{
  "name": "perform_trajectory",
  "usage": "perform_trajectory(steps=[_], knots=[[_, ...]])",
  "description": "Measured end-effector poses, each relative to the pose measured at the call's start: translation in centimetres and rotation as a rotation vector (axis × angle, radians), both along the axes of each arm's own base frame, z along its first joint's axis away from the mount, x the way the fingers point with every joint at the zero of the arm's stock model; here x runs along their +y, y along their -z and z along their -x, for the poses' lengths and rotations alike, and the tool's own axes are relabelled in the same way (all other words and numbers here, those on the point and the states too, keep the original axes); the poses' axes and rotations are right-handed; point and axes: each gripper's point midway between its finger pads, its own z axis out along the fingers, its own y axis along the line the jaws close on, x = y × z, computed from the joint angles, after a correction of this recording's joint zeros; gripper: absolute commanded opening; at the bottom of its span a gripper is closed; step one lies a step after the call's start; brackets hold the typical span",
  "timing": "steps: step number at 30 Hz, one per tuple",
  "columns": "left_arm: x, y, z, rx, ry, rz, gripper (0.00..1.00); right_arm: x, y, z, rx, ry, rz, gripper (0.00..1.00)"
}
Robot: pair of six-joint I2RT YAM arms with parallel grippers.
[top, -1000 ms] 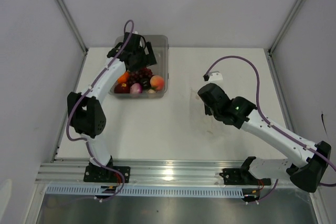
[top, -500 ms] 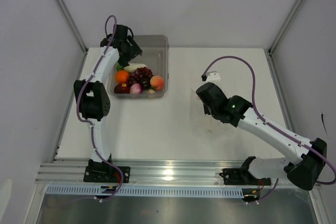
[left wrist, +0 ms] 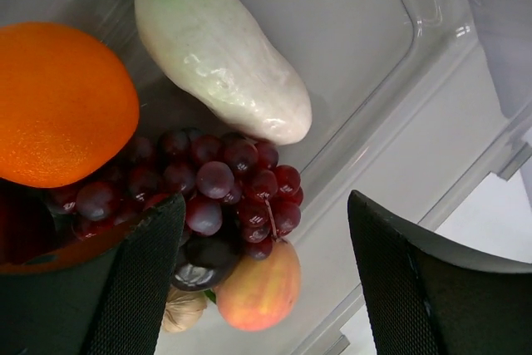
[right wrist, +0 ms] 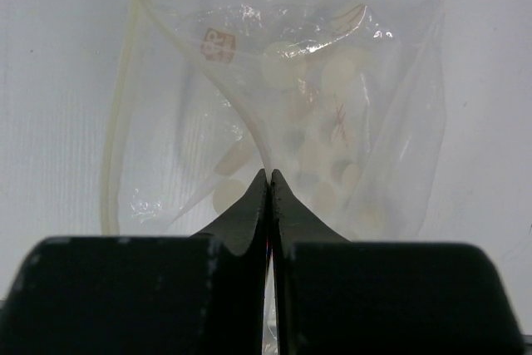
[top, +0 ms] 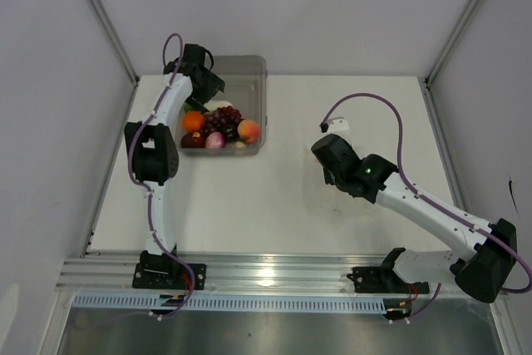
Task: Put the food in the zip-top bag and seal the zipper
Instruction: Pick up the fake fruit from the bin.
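Note:
The food lies in a clear rigid bin (top: 252,69) at the back left: an orange (left wrist: 58,106), a white oblong piece (left wrist: 220,51), a dark red grape bunch (left wrist: 224,184) and a peach (left wrist: 258,288). In the top view I see the orange (top: 193,120), the peach (top: 248,130) and a pink bulb (top: 215,140). My left gripper (left wrist: 266,205) is open above the food and holds nothing. My right gripper (right wrist: 270,174) is shut on a lip of the zip-top bag (right wrist: 332,106), which lies on the table. The zipper strip (right wrist: 116,139) curves along the bag's mouth.
The white table (top: 274,205) is bounded by grey walls at the back and on both sides. The bin stands against the back edge. A metal rail (top: 266,276) runs along the near edge, with both arm bases on it.
My left arm has moved down and a little to the left over the bin. The right arm has barely shifted and still pinches the bag.

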Motion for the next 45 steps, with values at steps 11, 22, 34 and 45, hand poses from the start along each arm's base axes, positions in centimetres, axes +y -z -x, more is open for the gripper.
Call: perform_trajectory(steps=[11, 22, 34, 45], knots=[[0.8, 2.4, -1.7, 0.030, -0.096, 0.057, 0.71, -0.2, 0.5, 0.1, 0.003, -0.002, 0.004, 0.00], [1.2, 4.8, -1.5, 0.109, -0.151, 0.061, 0.73, -0.5, 0.1, 0.1, -0.033, -0.006, -0.017, 0.00], [1.6, 6.6, -1.7, 0.138, -0.178, 0.049, 0.68, -1.3, 0.6, 0.4, -0.055, 0.003, -0.029, 0.00], [1.7, 6.5, -2.0, 0.129, -0.185, 0.053, 0.58, -1.6, 0.6, 0.4, -0.072, 0.012, -0.035, 0.00]])
